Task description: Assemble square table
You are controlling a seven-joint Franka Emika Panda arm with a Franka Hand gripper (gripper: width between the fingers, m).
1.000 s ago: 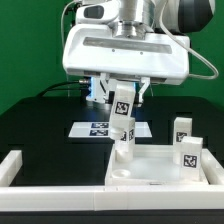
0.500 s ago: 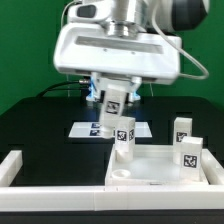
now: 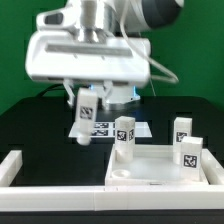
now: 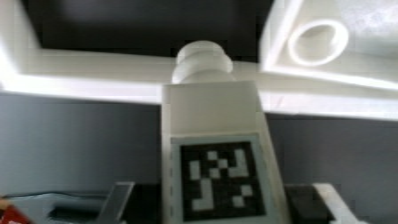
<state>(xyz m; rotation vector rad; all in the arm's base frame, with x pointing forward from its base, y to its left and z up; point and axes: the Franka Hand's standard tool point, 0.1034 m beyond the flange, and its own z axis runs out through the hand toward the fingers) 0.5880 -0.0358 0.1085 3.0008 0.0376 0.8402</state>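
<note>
The white square table slab (image 3: 155, 168) lies underside up at the lower right of the exterior view. Three white tagged legs stand upright on it: one (image 3: 124, 138) at its far left corner and two (image 3: 181, 129) (image 3: 190, 154) at the right. My gripper (image 3: 85, 108) is shut on a fourth tagged leg (image 3: 84, 118), held tilted above the black table to the exterior view's left of the slab. In the wrist view the held leg (image 4: 214, 130) fills the middle between my fingers (image 4: 132, 197). An open corner socket (image 4: 317, 40) of the slab shows beyond it.
The marker board (image 3: 98, 129) lies on the black table behind the held leg. A long low white rail (image 3: 18, 166) borders the table at the exterior view's left and front. It also shows in the wrist view (image 4: 98, 78).
The arm has moved to the exterior view's left with the leg in its grip, away from the slab's far left corner and the leg standing there.
</note>
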